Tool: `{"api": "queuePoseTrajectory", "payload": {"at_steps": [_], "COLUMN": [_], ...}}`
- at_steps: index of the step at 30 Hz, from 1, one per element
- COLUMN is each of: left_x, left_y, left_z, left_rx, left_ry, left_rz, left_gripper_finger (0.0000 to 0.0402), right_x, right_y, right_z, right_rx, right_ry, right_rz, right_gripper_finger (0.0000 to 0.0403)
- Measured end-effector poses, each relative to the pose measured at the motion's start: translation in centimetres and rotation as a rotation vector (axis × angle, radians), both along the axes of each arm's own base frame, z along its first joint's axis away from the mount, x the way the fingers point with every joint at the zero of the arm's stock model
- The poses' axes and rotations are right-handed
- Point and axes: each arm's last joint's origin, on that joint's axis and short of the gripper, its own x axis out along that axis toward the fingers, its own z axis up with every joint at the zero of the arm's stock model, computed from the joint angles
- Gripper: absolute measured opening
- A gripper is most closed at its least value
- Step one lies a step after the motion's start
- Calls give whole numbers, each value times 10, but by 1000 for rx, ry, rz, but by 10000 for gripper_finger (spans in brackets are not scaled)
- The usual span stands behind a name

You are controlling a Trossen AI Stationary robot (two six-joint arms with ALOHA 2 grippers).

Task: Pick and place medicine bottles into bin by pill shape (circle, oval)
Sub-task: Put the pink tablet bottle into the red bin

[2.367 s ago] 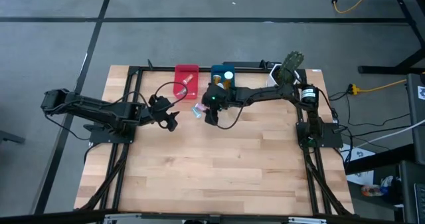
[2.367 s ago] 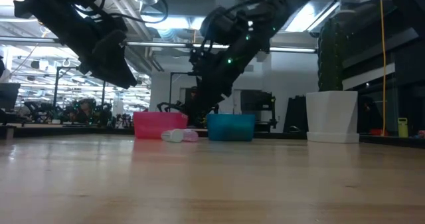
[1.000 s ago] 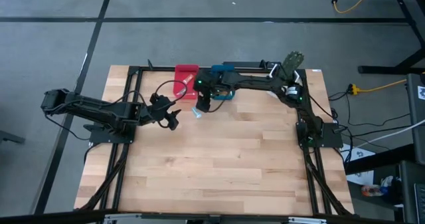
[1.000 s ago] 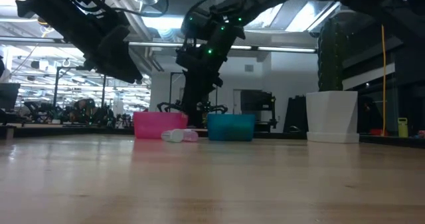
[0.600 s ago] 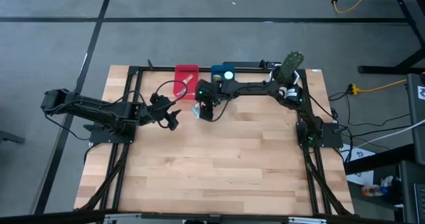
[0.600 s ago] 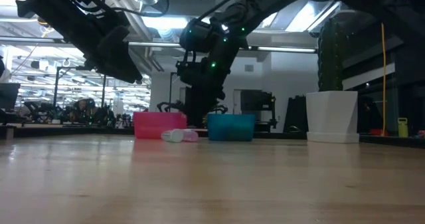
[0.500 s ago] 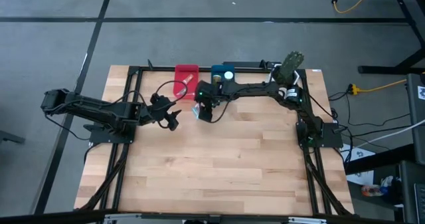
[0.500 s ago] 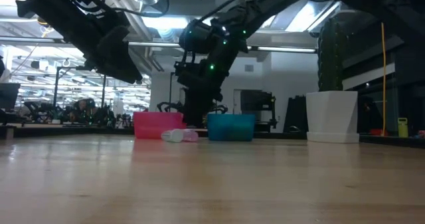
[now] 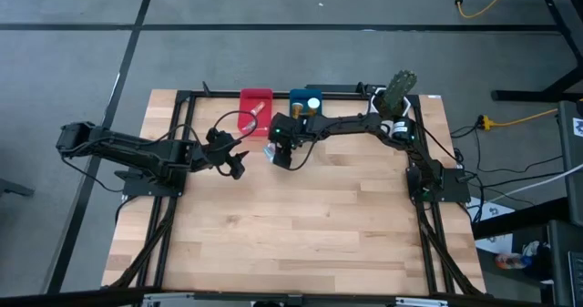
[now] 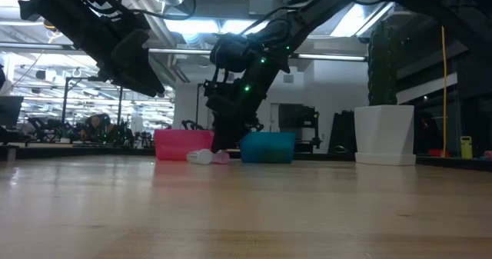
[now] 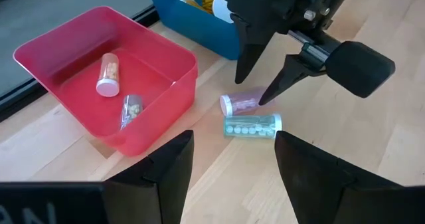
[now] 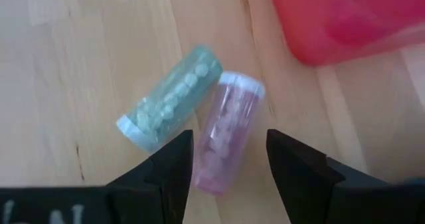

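Note:
Two small bottles lie on their sides, touching, on the table just in front of the red bin [image 11: 113, 84]: a pink one [image 12: 226, 137] and a teal one [image 12: 169, 94], each with a white cap. They also show in the left wrist view, pink [image 11: 240, 103] and teal [image 11: 251, 125]. My right gripper [image 12: 229, 177] is open, pointing down, with its fingers on either side of the pink bottle and touching nothing. My left gripper [image 11: 232, 177] is open and empty to the left of the bottles, above the table [image 9: 235, 164].
The red bin holds an orange bottle with a white cap [image 11: 107, 74] and a clear one [image 11: 131, 108]. The blue bin [image 9: 307, 100] beside it holds bottles too. A white pot with a cactus [image 9: 393, 97] stands at the far right. Bare wood lies toward the near edge.
My right gripper has come down toward the two bottles, so its fingers now straddle the pink one. The bottles have stayed where they were.

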Motion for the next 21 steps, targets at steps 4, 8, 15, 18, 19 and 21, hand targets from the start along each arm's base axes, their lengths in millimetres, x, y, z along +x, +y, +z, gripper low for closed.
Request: {"api": "queuePoseTrajectory", "payload": {"at_steps": [4, 8, 15, 18, 19, 21], "left_x": [0, 0, 0, 0, 0, 0], "left_y": [0, 0, 0, 0, 0, 0], "left_z": [0, 0, 0, 0, 0, 0], "left_rx": [0, 0, 0, 0, 0, 0], "left_ry": [0, 0, 0, 0, 0, 0], "left_rz": [0, -1, -1, -1, -1, -1], "left_gripper_finger": [206, 206, 206, 206, 206, 206], "right_x": [1, 4, 5, 6, 6, 7], "right_y": [0, -1, -1, 0, 0, 0], "right_z": [-6, -15, -23, -22, -22, -21], "right_rx": [2, 10, 7, 8, 8, 7], "right_ry": [6, 6, 15, 17, 17, 16], "right_rz": [-1, -19, -31, -29, -29, -29], "right_gripper_finger": [193, 193, 189, 174, 169, 160]}}
